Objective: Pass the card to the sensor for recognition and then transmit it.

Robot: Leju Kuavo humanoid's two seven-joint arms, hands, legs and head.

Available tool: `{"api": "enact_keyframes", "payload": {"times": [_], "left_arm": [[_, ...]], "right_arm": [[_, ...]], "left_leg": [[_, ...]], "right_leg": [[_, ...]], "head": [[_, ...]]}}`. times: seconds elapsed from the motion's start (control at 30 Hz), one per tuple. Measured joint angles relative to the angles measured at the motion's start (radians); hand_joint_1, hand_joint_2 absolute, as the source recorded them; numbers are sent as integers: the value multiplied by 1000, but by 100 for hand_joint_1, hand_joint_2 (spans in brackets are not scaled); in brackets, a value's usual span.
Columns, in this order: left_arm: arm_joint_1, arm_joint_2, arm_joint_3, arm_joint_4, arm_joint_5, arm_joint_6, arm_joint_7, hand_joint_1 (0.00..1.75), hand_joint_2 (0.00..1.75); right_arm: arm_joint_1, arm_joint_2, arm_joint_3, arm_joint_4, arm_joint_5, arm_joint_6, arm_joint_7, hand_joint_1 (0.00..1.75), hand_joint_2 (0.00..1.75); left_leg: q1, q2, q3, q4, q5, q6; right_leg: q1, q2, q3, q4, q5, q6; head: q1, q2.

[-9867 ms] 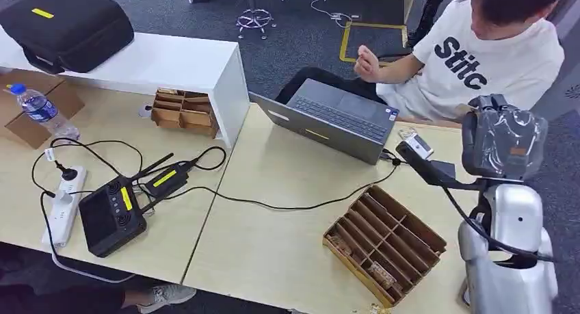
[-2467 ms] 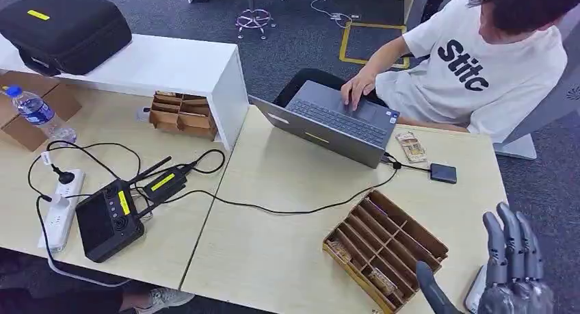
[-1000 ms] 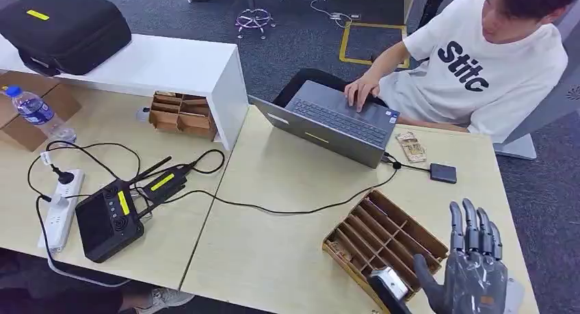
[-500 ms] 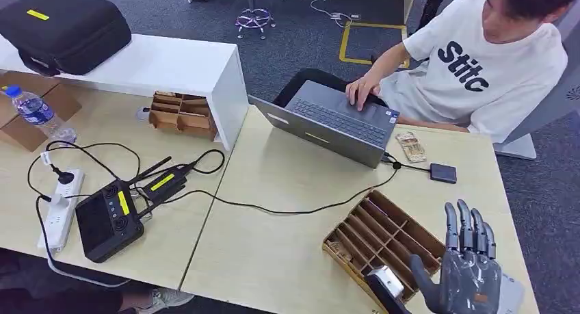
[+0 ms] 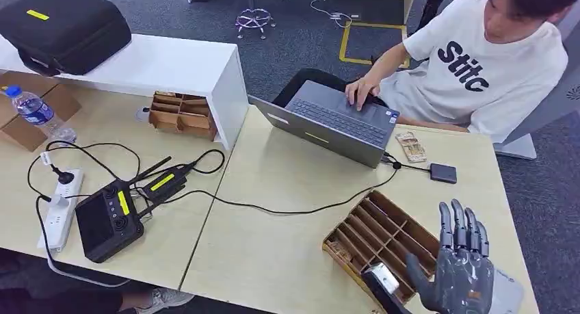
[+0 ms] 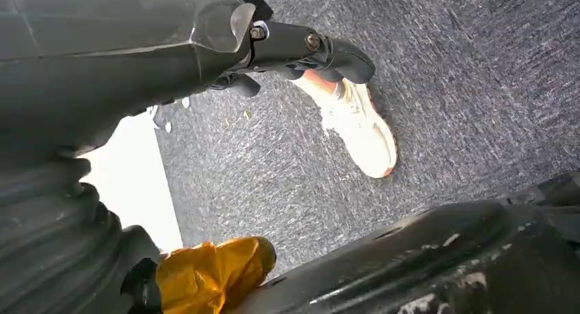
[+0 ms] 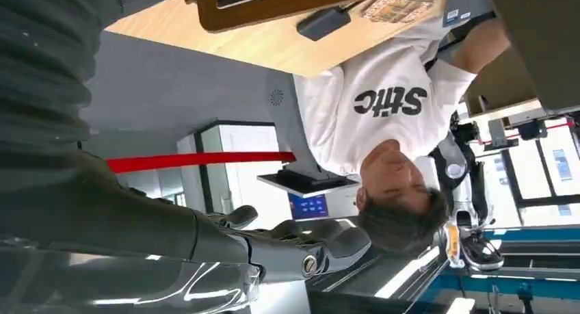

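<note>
- Though raised above the near right corner of the table (image 5: 287, 184), grasps nothing with the right hand (image 5: 459, 276): released, fingers straight, a little apart and pointing away from the robot, thumb held off to one side
- Hangs the left hand (image 6: 273, 44) above grey carpet (image 6: 465, 68), near one pale shoe (image 6: 359, 126); thumb stretched out with nothing against it, so released as well
- Counts one card (image 5: 410, 147): patterned, lying flat on the table just beside the far right corner of the laptop (image 5: 335, 122), well apart from both hands
- Counts one sensor (image 5: 443, 172): a small black square pad lying near the card, closer to the robot and to the table's right edge, joined to a black cable (image 5: 301, 208)
- Counts two wooden divided boxes: one box by the hand (image 5: 383, 235), just beside the right hand on the thumb side, and one box under the shelf (image 5: 183, 112), tucked below the end of the white shelf (image 5: 157, 64)
- Counts one laptop, open, with one person (image 5: 492, 61) in a white printed shirt seated behind it, one hand resting on the touchpad
- Counts a second table (image 5: 102, 133) butted against the first on the robot's left, bearing one black controller (image 5: 109, 218) with a screen, one white power strip (image 5: 61, 208), one water bottle (image 5: 37, 112) and one cardboard carton (image 5: 27, 122)
- Counts one black case (image 5: 65, 27), set on top of the white shelf
</note>
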Motion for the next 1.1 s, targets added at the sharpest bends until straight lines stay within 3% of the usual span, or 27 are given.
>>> {"api": "enact_keyframes", "payload": {"times": [1.1], "left_arm": [[-2, 0, -19, -7, 0, -9, 8, 0, 175]], "right_arm": [[-37, 25, -45, 92, -35, 11, 11, 0, 175]], "left_leg": [[0, 0, 0, 0, 0, 0]], "right_leg": [[0, 0, 0, 0, 0, 0]], "head": [[0, 0]]}}
